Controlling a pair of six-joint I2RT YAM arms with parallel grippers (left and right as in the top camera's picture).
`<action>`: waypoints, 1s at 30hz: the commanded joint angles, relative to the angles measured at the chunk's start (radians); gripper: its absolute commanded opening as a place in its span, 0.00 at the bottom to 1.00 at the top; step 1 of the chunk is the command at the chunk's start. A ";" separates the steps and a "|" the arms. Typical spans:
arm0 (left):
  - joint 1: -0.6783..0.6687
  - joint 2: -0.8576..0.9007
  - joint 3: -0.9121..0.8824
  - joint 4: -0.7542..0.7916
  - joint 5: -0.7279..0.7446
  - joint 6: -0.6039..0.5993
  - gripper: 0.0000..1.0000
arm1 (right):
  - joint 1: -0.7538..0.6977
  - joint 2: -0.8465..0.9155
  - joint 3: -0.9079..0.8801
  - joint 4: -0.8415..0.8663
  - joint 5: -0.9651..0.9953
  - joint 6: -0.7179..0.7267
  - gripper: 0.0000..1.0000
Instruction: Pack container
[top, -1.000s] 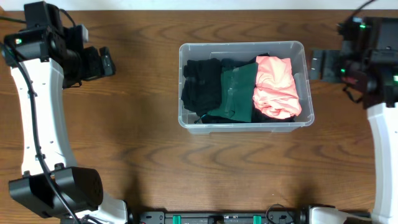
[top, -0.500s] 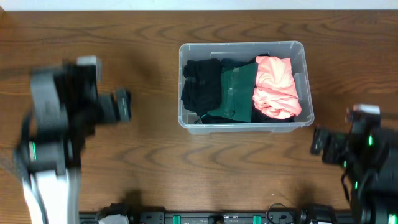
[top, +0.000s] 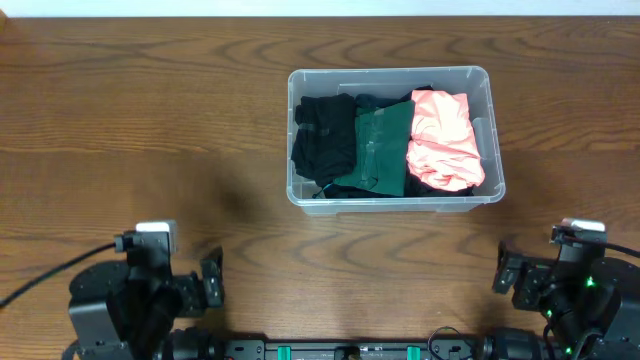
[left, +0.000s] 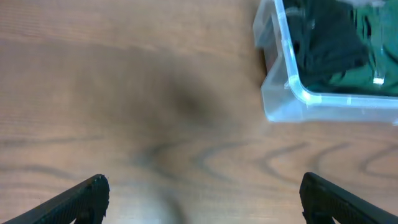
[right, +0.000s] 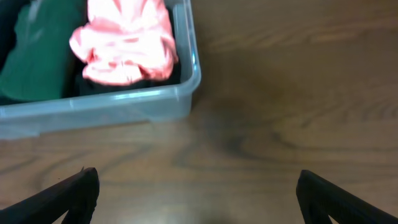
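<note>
Starting at the left, we see the left arm held well above the near edge of the table, well apart from everything else. Its wrist view shows the left gripper spread wide. The two dark fingers sit at opposite lower corners of the picture with only wood between them, holding nothing. At the upper right of that view we catch a blurred rounded corner of the container.

From overhead, the container stands flat on the wood, right of centre and toward the far side, its long side running across. Inside, from left to right, we find a black garment, a dark green garment and a crumpled pink garment, each touching the next and together filling the bin.

Further right, the right arm is held well above the near right corner of the table, apart from the bin. Its wrist view shows the right gripper just as wide, its fingers grasping nothing. The container's clear wall and the pink garment lie at the upper left.
</note>
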 joint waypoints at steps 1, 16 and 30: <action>0.000 -0.005 -0.003 -0.041 0.002 0.010 0.98 | -0.005 -0.003 -0.006 -0.004 -0.004 0.014 0.99; 0.000 -0.005 -0.003 -0.042 0.002 0.010 0.98 | 0.003 -0.050 -0.032 0.075 -0.011 0.003 0.99; 0.000 -0.005 -0.003 -0.042 0.002 0.010 0.98 | 0.103 -0.403 -0.743 1.083 -0.120 -0.115 0.99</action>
